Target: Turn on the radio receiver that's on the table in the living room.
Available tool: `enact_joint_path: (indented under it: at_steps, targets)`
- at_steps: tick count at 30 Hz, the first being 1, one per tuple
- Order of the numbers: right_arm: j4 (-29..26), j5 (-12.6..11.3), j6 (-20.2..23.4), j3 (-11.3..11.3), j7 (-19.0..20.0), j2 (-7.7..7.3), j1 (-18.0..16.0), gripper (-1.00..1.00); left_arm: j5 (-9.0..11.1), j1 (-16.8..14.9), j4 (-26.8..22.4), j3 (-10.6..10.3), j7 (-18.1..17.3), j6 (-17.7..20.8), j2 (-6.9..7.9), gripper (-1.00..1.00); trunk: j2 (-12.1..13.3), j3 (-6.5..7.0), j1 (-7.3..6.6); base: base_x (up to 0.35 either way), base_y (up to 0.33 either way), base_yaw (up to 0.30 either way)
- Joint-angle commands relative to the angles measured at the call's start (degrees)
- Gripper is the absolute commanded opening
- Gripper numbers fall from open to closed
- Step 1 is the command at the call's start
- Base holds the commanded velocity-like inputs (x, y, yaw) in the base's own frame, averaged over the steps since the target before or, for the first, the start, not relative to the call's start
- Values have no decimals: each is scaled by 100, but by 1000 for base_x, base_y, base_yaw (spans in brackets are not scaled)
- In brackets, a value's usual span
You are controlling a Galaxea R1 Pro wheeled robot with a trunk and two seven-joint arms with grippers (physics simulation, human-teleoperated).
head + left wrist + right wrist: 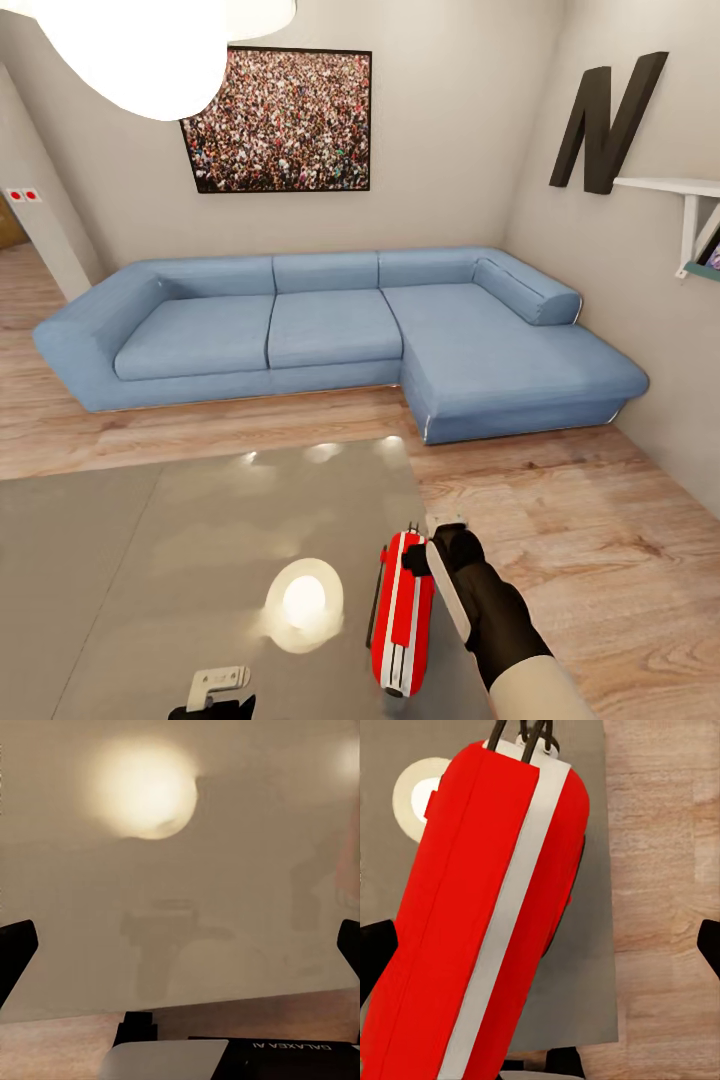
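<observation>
Radio receiver (pixel 402 612) lying near the right edge of the table (pixel 150 560), my right gripper (pixel 440 540) at its far end.

From the head view I judge I'm reaching for the switch, so I'd go slowly and press straight, or the slim red box may skid off the edge toward the wood floor (pixel 600 530). In the right wrist view the radio fills the gap between spread finger tips; I can't tell whether anything touches it. The left gripper (pixel 220 690) hovers low over the table, left of the radio, fingers wide apart and empty. The top is glossy, mirroring a lamp. Beyond the table stand the blue sofa (pixel 330 330), crowd photo (pixel 280 120) and letter N (pixel 605 120).
</observation>
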Motion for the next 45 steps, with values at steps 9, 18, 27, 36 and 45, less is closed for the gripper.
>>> enact_joint_path:
  at_steps: [9, 18, 27, 36, 45]
  targets:
    - [171, -350, -212, 396, 4, 0, -27, 100, 0, 0, 2, 0, 6, 0, -2, 100, 0, 0, 0, 0, 0, 0]
    - [1109, -402, -883, 418, 6, 0, -161, 100, 0, 0, 9, 0, 9, 0, 0, 100, 0, 0, 0, 0, 0, 0]
    - [1188, -411, -961, 423, 6, 0, -175, 100, -3, 0, 11, 0, 9, 0, -5, 100, 0, 0, 0, 0, 0, 0]
    - [1191, -420, -971, 592, 6, 0, -184, 100, -8, 0, 11, 0, 9, 0, -8, 100, 0, 0, 0, 0, 0, 0]
    - [1228, -793, -1194, 942, 6, 0, -183, 100, -9, 0, 11, 0, 17, 0, -9, 100, 0, 0, 0, 0, 0, 0]
